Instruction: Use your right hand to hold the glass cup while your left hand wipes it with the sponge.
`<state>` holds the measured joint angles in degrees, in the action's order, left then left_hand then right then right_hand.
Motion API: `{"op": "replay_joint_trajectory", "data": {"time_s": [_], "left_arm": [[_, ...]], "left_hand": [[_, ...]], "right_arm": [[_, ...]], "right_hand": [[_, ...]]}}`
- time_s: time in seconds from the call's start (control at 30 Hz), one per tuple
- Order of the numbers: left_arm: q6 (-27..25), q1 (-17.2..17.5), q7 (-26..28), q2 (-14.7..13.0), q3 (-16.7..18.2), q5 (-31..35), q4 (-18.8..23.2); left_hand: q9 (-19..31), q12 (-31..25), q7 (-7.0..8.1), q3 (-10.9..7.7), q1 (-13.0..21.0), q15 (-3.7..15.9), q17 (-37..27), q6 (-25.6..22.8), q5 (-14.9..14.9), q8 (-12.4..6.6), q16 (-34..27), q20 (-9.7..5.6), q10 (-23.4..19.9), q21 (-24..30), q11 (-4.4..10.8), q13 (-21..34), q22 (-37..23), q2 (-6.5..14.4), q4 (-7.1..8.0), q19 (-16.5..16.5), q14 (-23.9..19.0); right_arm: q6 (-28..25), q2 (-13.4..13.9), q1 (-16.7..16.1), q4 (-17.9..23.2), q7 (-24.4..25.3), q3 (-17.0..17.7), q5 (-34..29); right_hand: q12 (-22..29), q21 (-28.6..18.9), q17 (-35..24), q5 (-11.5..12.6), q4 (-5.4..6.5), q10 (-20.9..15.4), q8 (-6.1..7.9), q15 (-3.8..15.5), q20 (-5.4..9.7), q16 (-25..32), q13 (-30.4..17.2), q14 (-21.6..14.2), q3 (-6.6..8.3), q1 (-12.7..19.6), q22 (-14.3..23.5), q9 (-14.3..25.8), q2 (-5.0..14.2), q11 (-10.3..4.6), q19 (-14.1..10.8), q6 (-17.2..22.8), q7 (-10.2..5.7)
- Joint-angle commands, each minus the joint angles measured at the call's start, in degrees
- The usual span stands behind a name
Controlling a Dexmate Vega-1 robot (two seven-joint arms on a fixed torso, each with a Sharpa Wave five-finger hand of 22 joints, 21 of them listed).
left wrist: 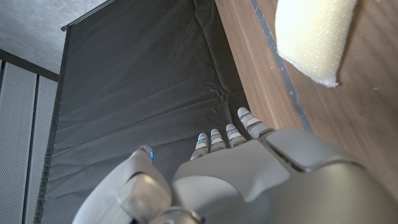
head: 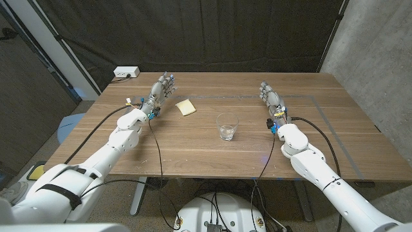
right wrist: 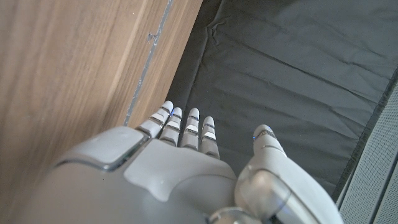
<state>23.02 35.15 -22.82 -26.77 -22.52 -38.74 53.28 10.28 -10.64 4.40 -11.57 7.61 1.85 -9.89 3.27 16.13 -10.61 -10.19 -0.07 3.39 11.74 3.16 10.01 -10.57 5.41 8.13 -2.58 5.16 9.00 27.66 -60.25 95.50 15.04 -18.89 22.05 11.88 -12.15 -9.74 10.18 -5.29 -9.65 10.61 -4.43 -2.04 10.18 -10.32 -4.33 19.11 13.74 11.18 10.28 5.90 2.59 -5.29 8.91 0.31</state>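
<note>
Cup (head: 227,125) stands upright on the table (head: 193,148), nearest my side of everything I care about, and I take it as my landmark. My right hand (head: 272,100) waits to the cup's right and a little farther back, fingers straight and together, holding nothing; it is plainly the nearer hand to the cup, with bare wood between them. I judge the first move is a short sideways reach inward and toward me to wrap the glass. Beyond the cup and to its left lies the sponge (head: 185,107), flat, its long side angled across the table. My left hand (head: 161,92) stands just left of the sponge, released too, close but not touching, so the sponge pickup looks short.
</note>
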Motion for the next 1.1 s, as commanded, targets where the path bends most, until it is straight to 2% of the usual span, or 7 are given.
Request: {"op": "replay_joint_trajectory", "data": {"time_s": [0.03,0.53,0.9,1.0,1.1], "left_arm": [[-2.03,1.9,3.71,-1.97,-1.2,2.25,5.95],[-5.35,3.8,7.15,-3.86,-2.5,3.02,12.55],[-5.78,3.73,7.43,-3.93,-3.1,2.91,13.25],[-5.73,3.48,7.39,-3.83,-3.34,3.1,13.16],[-5.67,3.29,7.18,-3.77,-3.51,3.12,13.12]], "left_hand": [[0.17,-0.6,0.17,0.23,0.24,1.45,-0.16,-0.23,0.17,-0.39,-0.32,0.4,-0.84,0.33,0.06,0.22,-0.12,-0.53,-0.42,-0.28,-0.32],[0.18,-0.84,0.0,0.65,0.64,1.13,-0.13,-0.62,0.14,-0.54,-0.45,0.84,-1.78,0.39,-0.45,0.25,-0.1,-1.29,-0.82,-0.53,-1.04],[0.19,-0.78,-0.15,0.78,0.68,1.14,-0.14,-0.81,0.13,-0.6,-0.42,0.72,-1.8,0.41,-0.43,0.26,-0.11,-1.33,-0.82,-0.6,-1.15],[0.19,-0.75,-0.16,0.82,0.69,1.15,-0.14,-0.79,0.13,-0.59,-0.4,0.74,-1.8,0.41,-0.46,0.27,-0.11,-1.33,-0.81,-0.61,-1.14],[0.19,-0.75,-0.2,0.86,0.69,1.1,-0.15,-0.79,0.13,-0.58,-0.37,0.74,-1.85,0.41,-0.44,0.27,-0.11,-1.31,-0.8,-0.6,-1.12]], "right_arm": [[1.85,1.73,-1.18,0.95,-1.51,1.1,-2.29],[4.81,5.27,-4.01,1.7,-4.37,0.66,-3.83],[4.89,7.45,-5.58,4.16,-2.82,0.04,-6.77],[5.02,8.14,-6.26,5.17,-1.87,-0.33,-8.34],[5.26,8.7,-6.84,5.93,-1.06,-0.7,-9.57]], "right_hand": [[0.19,-0.33,-0.29,-0.18,0.01,-0.46,0.25,-0.15,0.27,0.23,-0.18,-0.09,-0.46,-0.01,0.18,0.2,-1.08,0.37,-0.41,0.47,0.18],[-0.29,-0.32,-0.34,-0.19,-0.7,0.93,-0.13,-0.16,-0.01,0.19,-0.25,0.12,-2.6,-1.0,0.03,0.27,-4.93,0.98,-0.75,-1.13,0.71],[-0.5,-0.27,-0.32,0.13,-1.3,1.79,-0.29,-0.24,-0.15,0.13,-0.29,0.35,-3.31,-0.78,-0.06,0.34,-6.43,1.19,-0.88,-2.53,1.07],[-0.46,-0.26,-0.31,0.28,-1.62,1.87,-0.19,-0.24,-0.32,0.15,-0.3,0.36,-3.51,-0.49,-0.1,0.37,-6.96,1.98,-0.99,-2.74,1.2],[-0.44,-0.27,-0.31,0.36,-1.82,1.93,-0.2,-0.29,-0.52,0.18,-0.32,0.29,-3.62,-0.29,-0.13,0.38,-7.28,1.97,-1.09,-3.05,1.53]]}}
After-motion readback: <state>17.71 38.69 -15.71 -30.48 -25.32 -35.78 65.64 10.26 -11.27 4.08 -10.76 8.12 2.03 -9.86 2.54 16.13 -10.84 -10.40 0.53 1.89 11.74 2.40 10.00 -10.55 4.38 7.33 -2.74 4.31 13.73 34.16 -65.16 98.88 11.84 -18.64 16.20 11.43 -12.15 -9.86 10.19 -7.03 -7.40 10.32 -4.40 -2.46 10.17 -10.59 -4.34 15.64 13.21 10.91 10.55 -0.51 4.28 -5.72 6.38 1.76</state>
